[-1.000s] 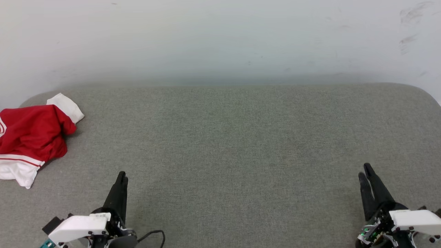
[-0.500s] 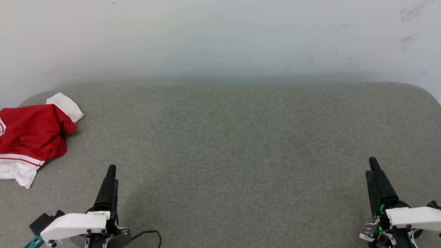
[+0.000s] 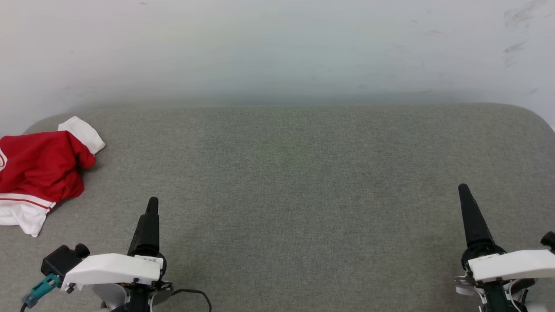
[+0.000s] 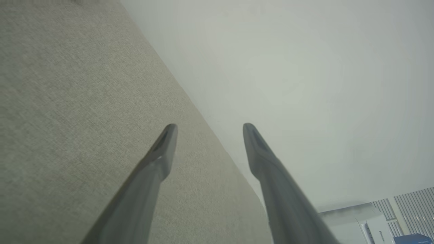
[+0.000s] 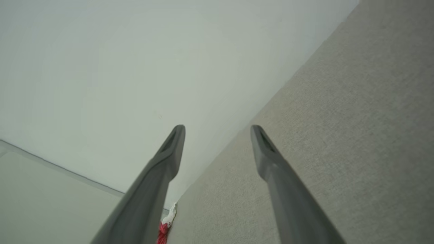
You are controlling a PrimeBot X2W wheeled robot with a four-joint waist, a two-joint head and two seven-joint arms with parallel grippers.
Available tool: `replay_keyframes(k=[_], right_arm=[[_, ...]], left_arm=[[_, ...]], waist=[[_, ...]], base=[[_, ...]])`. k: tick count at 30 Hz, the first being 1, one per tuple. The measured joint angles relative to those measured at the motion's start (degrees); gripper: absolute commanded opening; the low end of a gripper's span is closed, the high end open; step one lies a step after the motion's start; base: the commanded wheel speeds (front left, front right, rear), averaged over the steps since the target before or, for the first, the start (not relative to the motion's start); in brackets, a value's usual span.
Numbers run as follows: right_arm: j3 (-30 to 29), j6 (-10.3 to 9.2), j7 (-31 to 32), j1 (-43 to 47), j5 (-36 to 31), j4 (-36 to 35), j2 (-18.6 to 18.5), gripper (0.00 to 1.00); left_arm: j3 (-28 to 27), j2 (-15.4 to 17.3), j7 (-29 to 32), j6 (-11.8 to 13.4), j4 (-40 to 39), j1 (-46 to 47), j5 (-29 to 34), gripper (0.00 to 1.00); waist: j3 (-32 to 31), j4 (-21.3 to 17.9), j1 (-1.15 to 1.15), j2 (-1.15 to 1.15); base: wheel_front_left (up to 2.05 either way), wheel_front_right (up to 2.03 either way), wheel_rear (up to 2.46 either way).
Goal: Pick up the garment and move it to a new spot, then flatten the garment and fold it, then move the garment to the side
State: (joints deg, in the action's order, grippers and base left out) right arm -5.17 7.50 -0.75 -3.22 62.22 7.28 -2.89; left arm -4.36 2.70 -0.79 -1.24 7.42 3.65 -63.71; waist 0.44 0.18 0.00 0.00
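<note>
There was one garment, a single red shirt with two white patches showing. It lay on one grey fabric surface. The end effectors numbered two: one left end effector and one right end effector. Each wrist view showed two dark fingers, making four in all. One pale wall stood behind. By the left arm were one black cable and one teal connector.
</note>
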Motion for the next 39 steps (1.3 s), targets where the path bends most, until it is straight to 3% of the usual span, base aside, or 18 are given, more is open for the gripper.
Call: replay_keyframes(k=[12, 39], right_arm=[[1.94, -0.01, -2.38, 1.0, -14.71, -1.48, 0.0, 1.0], [2.56, -0.01, -7.14, 2.05, -35.45, -2.46, 0.0, 1.0]], left_arm=[[1.83, 0.01, -2.46, 2.83, -0.87, -0.93, 12.68, 1.0], [4.36, 0.13, -7.08, 5.8, -2.6, -1.57, 33.16, 1.0]], waist=[[0.03, 0.12, 0.0, 0.0], [0.06, 0.45, 0.0, 0.0]], base=[[0.0, 0.0, 0.0], [0.0, 0.0, 0.0]])
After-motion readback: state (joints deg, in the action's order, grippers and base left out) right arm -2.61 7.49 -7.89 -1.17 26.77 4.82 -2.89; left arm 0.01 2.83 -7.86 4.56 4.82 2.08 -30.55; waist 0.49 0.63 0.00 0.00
